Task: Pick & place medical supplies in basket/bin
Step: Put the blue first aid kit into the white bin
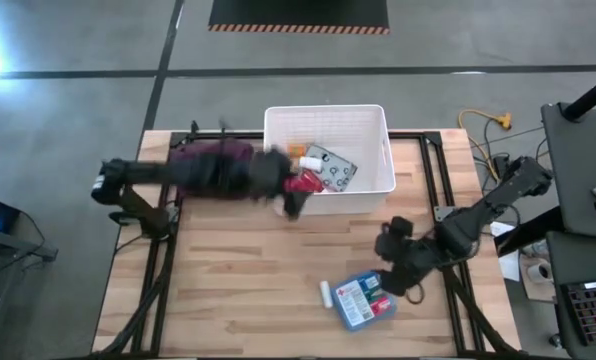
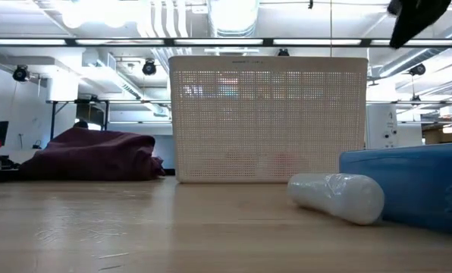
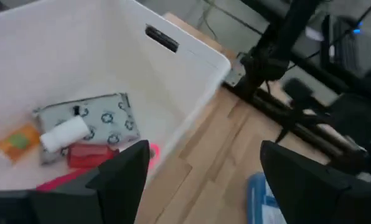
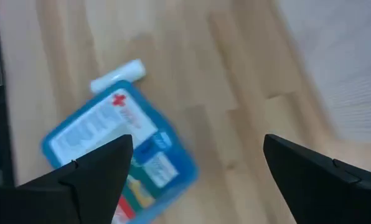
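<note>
The white ribbed bin (image 1: 378, 140) stands at the table's far middle. Inside it lie the grey-white patterned pouch (image 3: 104, 118), a white bottle (image 3: 64, 134), a red item (image 3: 89, 155), an orange item (image 3: 14, 140) and something pink (image 3: 152, 153). My left gripper (image 3: 204, 155) hangs open above the bin's near left corner (image 1: 288, 200) and holds nothing. The blue-and-red flat box (image 1: 365, 300) lies flat near the table's near edge, with a white bottle (image 1: 326, 293) on its side just left of it. My right gripper (image 4: 197, 143) is open above the box's right side (image 1: 398, 268), clear of it.
A maroon-purple cloth bundle (image 2: 89, 155) lies left of the bin, under my left arm. In the low view the white bottle (image 2: 336, 197) and the blue box (image 2: 408, 186) stand in front of the bin (image 2: 268, 117). Bare wood spans the near left (image 1: 228, 290).
</note>
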### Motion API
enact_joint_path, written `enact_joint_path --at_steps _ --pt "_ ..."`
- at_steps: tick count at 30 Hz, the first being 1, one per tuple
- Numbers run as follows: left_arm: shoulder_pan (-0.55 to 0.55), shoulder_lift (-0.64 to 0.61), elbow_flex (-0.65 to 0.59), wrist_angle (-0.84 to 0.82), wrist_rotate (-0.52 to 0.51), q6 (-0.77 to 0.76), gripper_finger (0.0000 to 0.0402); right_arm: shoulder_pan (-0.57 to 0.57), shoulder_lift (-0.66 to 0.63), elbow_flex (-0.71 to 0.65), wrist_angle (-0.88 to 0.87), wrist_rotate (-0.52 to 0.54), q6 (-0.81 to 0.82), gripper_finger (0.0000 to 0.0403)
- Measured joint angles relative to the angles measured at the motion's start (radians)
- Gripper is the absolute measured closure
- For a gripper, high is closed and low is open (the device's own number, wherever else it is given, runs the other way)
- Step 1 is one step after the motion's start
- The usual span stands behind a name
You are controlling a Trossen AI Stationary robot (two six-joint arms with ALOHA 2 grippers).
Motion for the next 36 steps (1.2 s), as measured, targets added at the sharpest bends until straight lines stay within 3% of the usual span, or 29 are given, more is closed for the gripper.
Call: enact_joint_path --at_steps 3,5,9,13,16,20,24,28,33,36 --pt "-0.221 -0.011 -0.037 -0.007 -0.276 -0.091 0.0116 -0.01 0.061 -0.001 0.014 -0.106 -0.043 0.0061" --pt "-0.348 -0.015 -0.07 -0.005 -0.406 -0.178 0.0117 0.019 0.092 -0.007 0.008 -0.142 -0.11 0.0068" --pt "-0.502 -0.015 -0.175 0.016 -0.498 -0.45 0.0117 0.089 0.127 -0.029 0.013 -0.164 -0.199 0.0075" --pt "-0.565 -0.014 -0.348 0.163 -0.477 -0.646 0.0117 0.064 0.172 -0.028 0.149 -0.187 -0.219 0.0076" --pt "-0.569 -0.006 -0.508 0.41 -0.418 -0.653 0.0117 0.006 0.234 0.017 0.265 -0.211 -0.276 0.0076" --pt "-0.566 -0.008 -0.69 0.669 -0.406 -0.639 0.0119 -0.053 0.343 0.127 0.282 -0.223 -0.349 0.0076" --pt "-0.568 -0.008 -0.819 0.724 -0.342 -0.744 0.0135 -0.105 0.47 0.227 0.279 -0.309 -0.345 0.0076" --pt "-0.599 -0.008 -0.88 0.725 -0.31 -0.845 0.0154 -0.139 0.568 0.281 0.263 -0.347 -0.184 0.0076" --pt "-0.636 -0.009 -0.89 0.727 -0.308 -0.834 0.0167 -0.146 0.627 0.336 0.233 -0.346 -0.016 0.0076" --pt "-0.646 -0.009 -0.885 0.723 -0.308 -0.802 0.0168 -0.143 0.636 0.35 0.16 -0.341 -0.042 0.0076"
